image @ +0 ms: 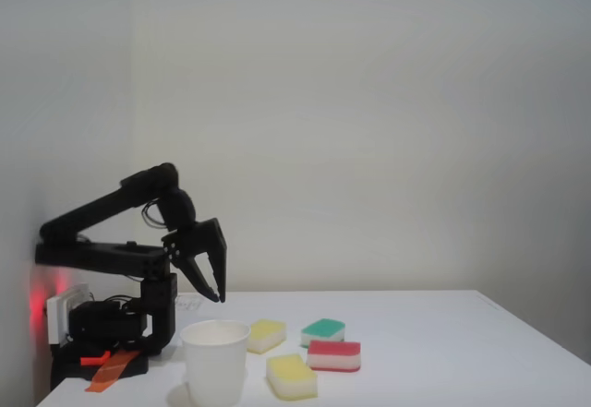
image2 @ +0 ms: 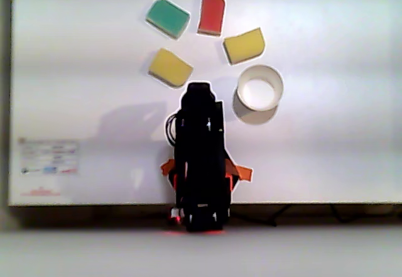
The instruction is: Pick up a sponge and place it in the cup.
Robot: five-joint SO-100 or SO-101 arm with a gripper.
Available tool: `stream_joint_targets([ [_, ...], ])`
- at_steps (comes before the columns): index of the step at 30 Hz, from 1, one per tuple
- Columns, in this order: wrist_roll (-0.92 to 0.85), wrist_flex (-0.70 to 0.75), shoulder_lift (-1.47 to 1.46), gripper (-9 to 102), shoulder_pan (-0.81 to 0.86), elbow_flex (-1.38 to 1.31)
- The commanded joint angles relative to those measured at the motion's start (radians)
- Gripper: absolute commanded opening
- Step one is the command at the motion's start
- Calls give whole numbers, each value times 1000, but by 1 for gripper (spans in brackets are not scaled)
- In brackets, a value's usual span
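Above table (image: 443, 333), gripper (image: 214, 289) held raised, jaws slightly parted, nothing gripped. Sponge (image: 266, 335) seen lying just beyond cup (image: 215, 361), untouched, reachable by moving forward and down.

A plain indoor tabletop setup, most likely a hobbyist's or small lab's test bench. A white table (image: 443, 333) stood against bare, pale walls (image: 369, 102) meeting in a corner. A small black robot arm (image: 120, 241) was fixed at the table's edge with orange clamps (image2: 242, 173), and cables trailed off behind it. A printed sticker (image2: 49, 166) lay flat on the tabletop. A light glowed red on the wall beside the arm's base.
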Motion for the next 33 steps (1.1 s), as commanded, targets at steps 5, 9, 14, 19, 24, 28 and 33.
stream_joint_targets([
  [5, 74, -89, -196, 12, -106, -97],
  [9, 77, -150, -287, 16, -149, -115],
  [14, 58, -268, -413, 20, -192, -127],
  [19, 14, -347, -558, 23, -219, -176],
  [24, 6, -388, -687, 25, -255, -249],
  [28, 3, -454, -782, 26, -262, -279],
  [33, -2, -529, -877, 26, -270, -295],
])
